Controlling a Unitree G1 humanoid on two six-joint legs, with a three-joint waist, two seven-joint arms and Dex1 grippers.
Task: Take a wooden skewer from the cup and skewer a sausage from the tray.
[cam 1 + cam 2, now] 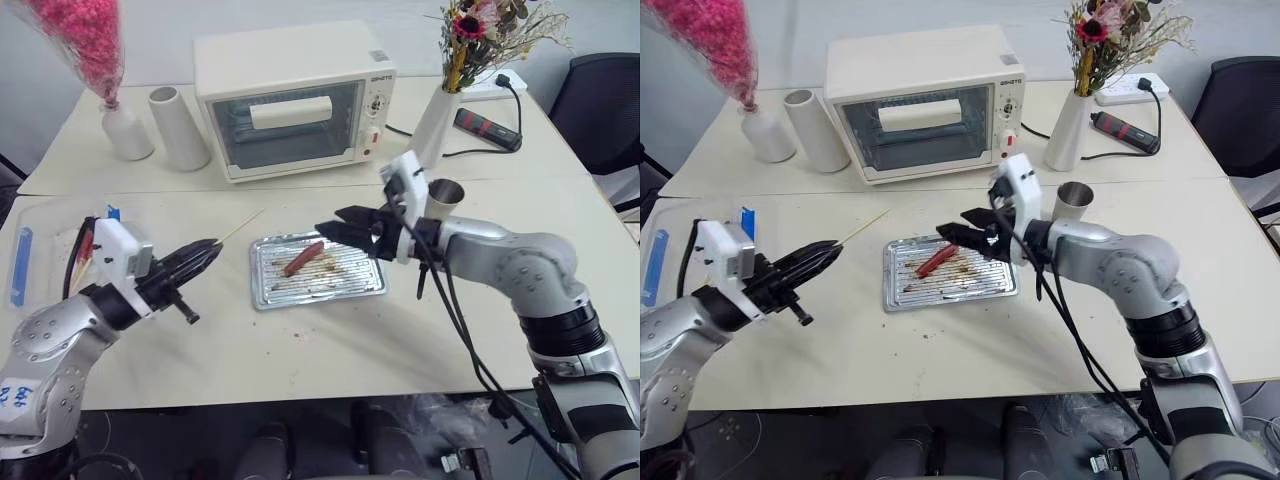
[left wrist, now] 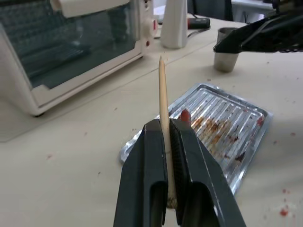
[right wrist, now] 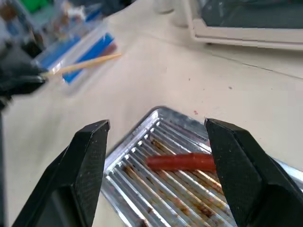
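Skewer gripped, sausage waiting on the tray

The left end effector (image 2: 168, 156) clamped the thin, pale wooden skewer (image 2: 162, 94); the right end effector (image 3: 156, 156) gaped wide above the small reddish-brown sausage (image 3: 180, 162) lying on the ribbed, grease-stained tray (image 1: 372, 286).

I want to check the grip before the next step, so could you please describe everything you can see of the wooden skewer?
The wooden skewer is a thin, pale, bare stick, straight and tapering to a point. Its rear end is clamped between the two black fingers of the left gripper, which is shut on it, and most of its length juts out past the fingertips. It is held above the table to the left of the tray, touching nothing else, with nothing on its tip.
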